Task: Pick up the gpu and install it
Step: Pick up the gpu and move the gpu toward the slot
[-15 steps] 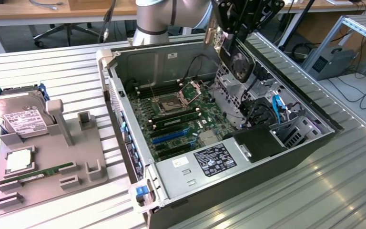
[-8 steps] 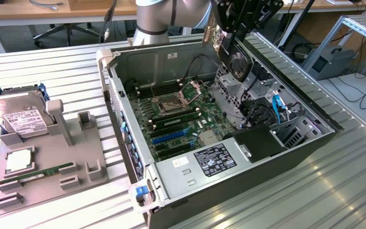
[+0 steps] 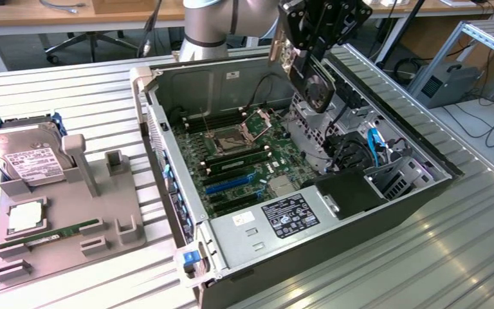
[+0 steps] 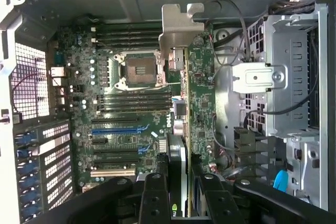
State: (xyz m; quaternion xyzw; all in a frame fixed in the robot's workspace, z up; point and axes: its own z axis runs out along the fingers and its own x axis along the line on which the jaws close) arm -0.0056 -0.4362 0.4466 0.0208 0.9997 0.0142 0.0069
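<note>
gpu [image 3: 316, 87] clamped in gripper [image 3: 309, 48], hanging just beneath it, above open computer case [image 3: 157, 129]

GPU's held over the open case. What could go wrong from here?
1. The jaws hold the gpu only near its middle, so it might tilt or slip.
2. Its metal bracket hangs near loose cables, a possible snag.
3. The open processor socket lies below; a dropped card could damage it.
</note>
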